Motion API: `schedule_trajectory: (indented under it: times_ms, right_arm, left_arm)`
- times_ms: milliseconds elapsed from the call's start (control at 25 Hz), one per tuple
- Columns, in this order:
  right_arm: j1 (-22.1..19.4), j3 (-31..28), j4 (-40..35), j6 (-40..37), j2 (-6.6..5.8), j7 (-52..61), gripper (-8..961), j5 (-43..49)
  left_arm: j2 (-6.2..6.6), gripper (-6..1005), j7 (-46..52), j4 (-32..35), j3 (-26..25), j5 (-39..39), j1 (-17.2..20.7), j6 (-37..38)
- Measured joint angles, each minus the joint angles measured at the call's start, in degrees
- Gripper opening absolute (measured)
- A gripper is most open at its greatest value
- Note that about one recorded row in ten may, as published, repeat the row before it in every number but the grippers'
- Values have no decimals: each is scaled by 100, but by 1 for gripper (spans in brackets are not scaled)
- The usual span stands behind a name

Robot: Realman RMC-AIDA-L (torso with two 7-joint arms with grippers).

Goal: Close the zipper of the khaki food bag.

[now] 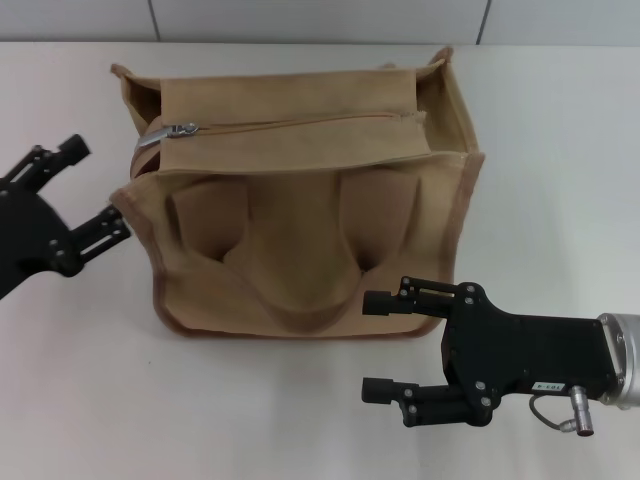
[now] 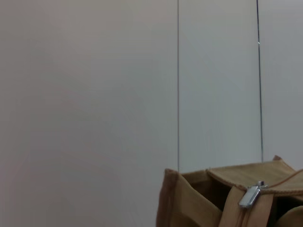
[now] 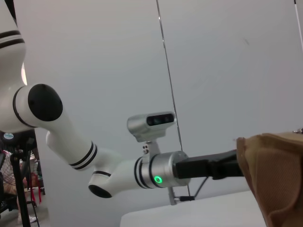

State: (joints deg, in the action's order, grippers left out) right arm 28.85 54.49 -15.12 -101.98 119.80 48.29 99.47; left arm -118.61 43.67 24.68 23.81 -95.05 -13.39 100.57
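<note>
At the middle of the white bench [image 1: 80,380] stands the khaki food bag [image 1: 300,260], upright, one loop handle folded down over the front face. The zipper [image 1: 300,125] runs across the top panel, and its silver pull tab [image 1: 178,131] sits at the end nearest the robot's left side; the left wrist view shows the same pull tab [image 2: 249,196] lying on the tan panel. Whether the teeth behind the tab are meshed cannot be told from these views, though the seam reads as a tight line, so the closing is judged either finished or nearly so. The left hand [image 1: 88,190] is beside the bag's left wall, its fingers spread wide and holding nothing, the lower finger just beside or touching the corner edge. The right hand [image 1: 385,345] hovers in front of the bag's lower right corner, fingers likewise spread and empty. Open bench lies to the front and on both sides of the bag, giving either arm room to withdraw; the rear is bounded by a pale panelled wall [image 1: 320,20].
</note>
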Motion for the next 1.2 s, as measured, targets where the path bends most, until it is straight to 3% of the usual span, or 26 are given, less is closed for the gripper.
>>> schedule_trajectory:
  times_ms: [120,520,1200]
  right_arm:
    - [-28,0,31,9,0,-46,788,0]
    - [41,-67,188,136,-1,-184,788,0]
    - [43,-88,265,180,-1,-250,788,-30]
  left_arm:
    - [-17,831,-47,-178,236,-6,-294,-468]
    - [-27,831,-12,-648,233,335,-703,-498]
    - [-43,830,-304,-983,89,704,-640,-684]
